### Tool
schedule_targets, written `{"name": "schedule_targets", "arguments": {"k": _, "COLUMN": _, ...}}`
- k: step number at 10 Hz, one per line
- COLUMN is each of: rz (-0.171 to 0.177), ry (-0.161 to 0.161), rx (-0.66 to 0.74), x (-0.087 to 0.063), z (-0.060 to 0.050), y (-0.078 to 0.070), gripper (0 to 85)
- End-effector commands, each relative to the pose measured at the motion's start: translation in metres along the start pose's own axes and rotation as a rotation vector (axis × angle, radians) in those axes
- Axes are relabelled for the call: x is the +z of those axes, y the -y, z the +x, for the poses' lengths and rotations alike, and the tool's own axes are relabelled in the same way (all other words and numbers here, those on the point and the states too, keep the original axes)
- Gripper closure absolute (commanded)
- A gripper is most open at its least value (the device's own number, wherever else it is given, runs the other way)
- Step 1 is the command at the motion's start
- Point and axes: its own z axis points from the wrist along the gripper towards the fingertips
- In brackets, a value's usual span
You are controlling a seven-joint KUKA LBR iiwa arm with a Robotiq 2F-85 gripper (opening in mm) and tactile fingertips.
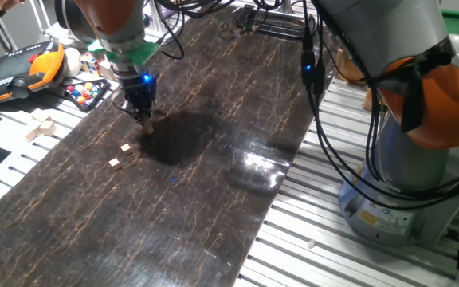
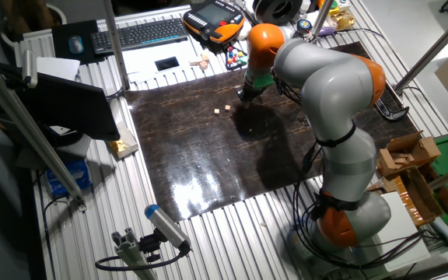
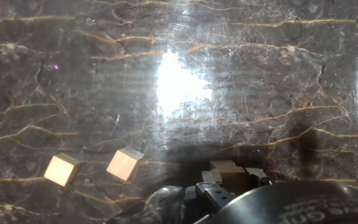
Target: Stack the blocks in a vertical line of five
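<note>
- In one fixed view, the grey base of the arm [image 1: 397, 191] is nearest the camera, with black cables hanging beside it; a cable could be dragged across the dark marbled table [image 1: 213, 199] and loose blocks could be swept away.
- Further back in this view, the pincer [image 1: 145, 121] is seen low over the table with a tan block [image 1: 147, 124] at its tip. The jaws appear closed on it, though the grip is too small to be judged firm, so the block could slip or twist out.
- Two loose blocks [image 1: 125, 148] [image 1: 115, 163] lie near each other, a little apart from the pincer. Being so small, they could be knocked aside by a finger during an approach.
- In the other fixed view, the pincer is visible below the arm's wrist [image 2: 257, 78]. Two specks [image 2: 229, 107] [image 2: 218, 111] are seen just beside it. Only part of the five can be counted, and no stack can be made out.
- In the hand view, the held block [image 3: 227, 168] is seen between dark fingertips [image 3: 213, 196], partly hidden. The two free blocks [image 3: 124, 164] [image 3: 61, 169] lie to the left, rotated differently; a misaligned placement could topple any column.
</note>
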Motion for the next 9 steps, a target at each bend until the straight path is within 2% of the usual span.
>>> {"name": "schedule_targets", "arguments": {"k": 1, "rz": 0.0, "ry": 0.0, "rx": 0.004, "x": 0.0004, "z": 0.0002, "y": -0.0001, "gripper": 66.7}}
{"name": "schedule_targets", "arguments": {"k": 5, "rz": 0.0, "ry": 0.0, "rx": 0.016, "x": 0.0008, "z": 0.0005, "y": 0.0, "gripper": 56.0}}
{"name": "schedule_targets", "arguments": {"k": 6, "rz": -0.002, "ry": -0.002, "rx": 0.014, "x": 0.0008, "z": 0.0005, "y": 0.0, "gripper": 60.0}}
{"name": "schedule_targets", "arguments": {"k": 9, "rz": -0.002, "ry": 0.0, "rx": 0.014, "x": 0.0011, "z": 0.0005, "y": -0.0002, "gripper": 56.0}}
